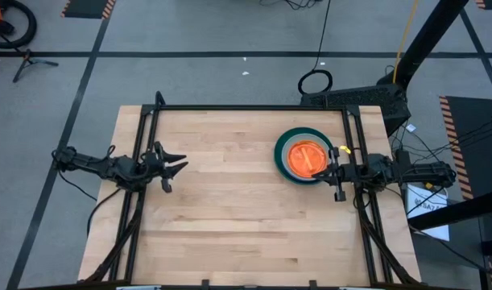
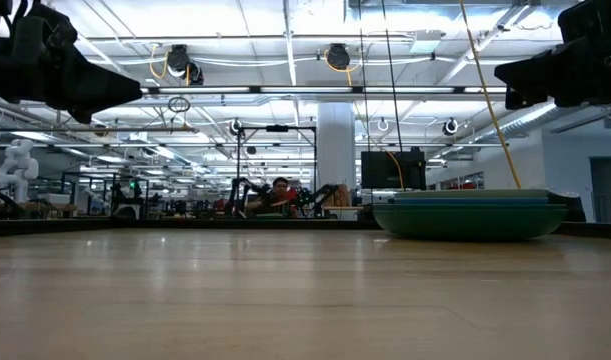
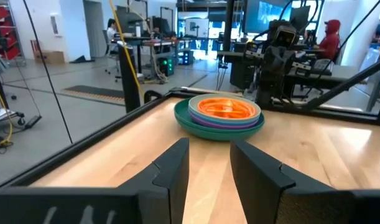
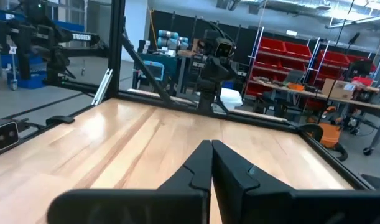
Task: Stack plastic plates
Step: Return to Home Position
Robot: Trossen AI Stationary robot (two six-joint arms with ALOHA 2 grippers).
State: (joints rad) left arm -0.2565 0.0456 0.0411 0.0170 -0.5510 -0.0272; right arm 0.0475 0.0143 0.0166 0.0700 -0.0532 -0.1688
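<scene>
Where the near edge runs, the first entry is the bench (image 1: 229, 234): pale wooden boards inside a black rail frame (image 1: 254, 107).

Entry, left gripper (image 1: 178, 169): by the left edge, about midway between the near and far edges. It is raised above the boards in the low view and points toward the right edge. Its fingers (image 3: 172, 173) are released, with a strip of bench showing between them and nothing held.

Entry, right gripper (image 1: 336, 172): by the right edge, facing the left one across the bench and likewise raised. Its fingers (image 4: 197, 169) are clenched, tips pressed together on nothing. From above it overlaps the right rim of the stack, but the low view shows it high over the plates, not touching.

Entry, plastic plates (image 1: 303, 158): one level stack in the far half of the bench, near the right edge.
- Bottom: a large dark green plate (image 3: 208, 129).
- Above it: a purple plate (image 3: 224, 123) and a mint rim (image 3: 193, 107).
- Top: an orange plate (image 3: 227, 107).
- The full count cannot be read.

Entry, beyond the far edge: a grey floor with dark tape lines and a coiled cable (image 1: 316, 81). Farther off is a workshop hall with red bins (image 4: 283, 59) on shelving and a person in red (image 2: 280, 188) among equipment.
</scene>
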